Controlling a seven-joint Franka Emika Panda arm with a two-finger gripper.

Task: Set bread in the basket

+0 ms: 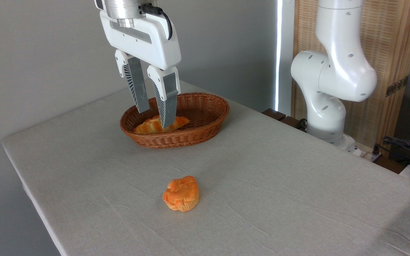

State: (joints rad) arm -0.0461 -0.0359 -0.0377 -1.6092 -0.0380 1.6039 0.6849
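The bread [150, 126], a long braided golden-orange loaf, lies inside the oval brown wicker basket [205, 124] toward its left end. My gripper [155, 119] hangs over the basket with its two grey fingers apart and nothing between them. The right fingertip stands in front of the loaf's middle and hides part of it. Whether that finger touches the loaf cannot be told.
A short round orange bun [181, 194] sits on the grey cloth-covered table [279, 177] nearer the front. The arm's white base [327, 92] stands at the back right beside a wooden panel. Cables lie at the far right edge.
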